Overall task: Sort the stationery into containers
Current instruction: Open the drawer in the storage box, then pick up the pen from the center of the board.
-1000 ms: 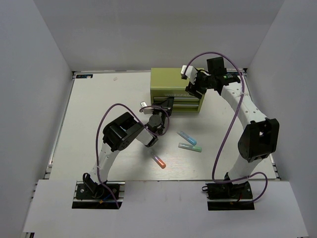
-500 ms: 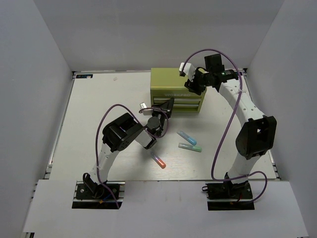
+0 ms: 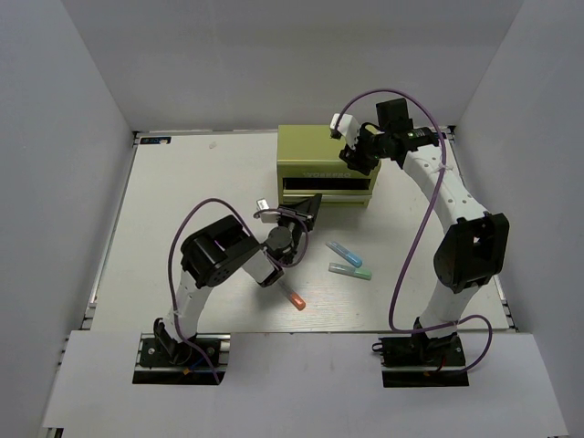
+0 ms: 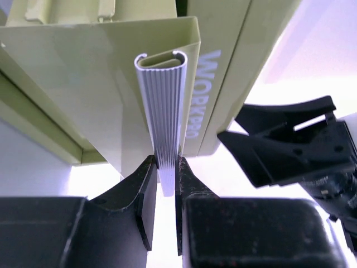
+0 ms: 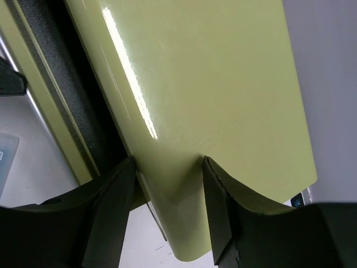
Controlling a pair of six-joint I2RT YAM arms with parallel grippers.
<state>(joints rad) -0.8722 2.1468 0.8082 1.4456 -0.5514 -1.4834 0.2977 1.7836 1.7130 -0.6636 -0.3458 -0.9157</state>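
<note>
Left hand (image 4: 166, 184) is pinched tight on the silver ribbed handle (image 4: 163, 111) of a drawer (image 4: 83, 84) at the front of the olive-green chest (image 3: 315, 151), a finger pressed against each side of the bar. There's a dark gap across the chest's front, just behind that hand. Over on the far side, the right hand (image 5: 167, 184) sits on the chest's top right end, jaws fairly wide, with the green body between them but not yet gripped. The tubes lie loose on the desk (image 3: 182, 201) in front of the chest: the orange-red tube (image 3: 294, 298) nearest the arms, the blue tube (image 3: 344, 249) and the teal-green tube (image 3: 351, 270) close together to its right.
</note>
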